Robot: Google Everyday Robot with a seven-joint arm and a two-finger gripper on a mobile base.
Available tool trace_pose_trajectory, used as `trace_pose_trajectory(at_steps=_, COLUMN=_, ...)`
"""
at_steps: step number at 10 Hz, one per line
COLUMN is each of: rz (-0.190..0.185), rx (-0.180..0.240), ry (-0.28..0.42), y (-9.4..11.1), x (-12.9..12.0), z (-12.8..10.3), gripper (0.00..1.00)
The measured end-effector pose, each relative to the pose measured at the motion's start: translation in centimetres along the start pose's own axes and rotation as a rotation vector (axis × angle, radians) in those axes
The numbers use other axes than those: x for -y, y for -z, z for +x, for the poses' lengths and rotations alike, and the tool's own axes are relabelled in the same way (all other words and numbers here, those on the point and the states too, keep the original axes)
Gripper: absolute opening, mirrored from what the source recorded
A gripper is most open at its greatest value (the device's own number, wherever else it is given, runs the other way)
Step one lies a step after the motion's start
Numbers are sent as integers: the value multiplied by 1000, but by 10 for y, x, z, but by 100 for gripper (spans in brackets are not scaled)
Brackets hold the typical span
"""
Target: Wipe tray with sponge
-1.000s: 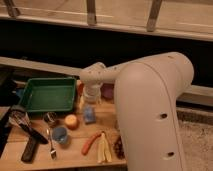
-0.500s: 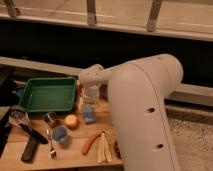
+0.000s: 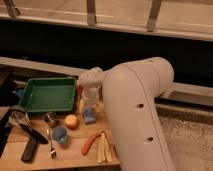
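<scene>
One claw (image 3: 90, 101) hangs from the white arm (image 3: 135, 115) just right of the green tray (image 3: 47, 95), its jaws apart and holding nothing. The blue sponge (image 3: 90, 116) lies on the wooden bench (image 3: 75, 155) directly beneath it, near the tray's front right corner.

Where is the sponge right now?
In the camera view the sponge lies on the wooden table off the near right corner of the green tray, beside the orange round item, with the gripper directly above it.
</scene>
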Motion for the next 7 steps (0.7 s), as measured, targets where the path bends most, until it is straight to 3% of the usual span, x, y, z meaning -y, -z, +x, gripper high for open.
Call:
trace_pose_trajectory(at_steps=4, rz=9, rx=-39, ry=-5, y=-19, x=1, z=5, gripper=68)
trace_pose_trajectory(at_steps=7, rz=13, rx=-25, ry=-10, y=-18, x=1, z=7, gripper=41)
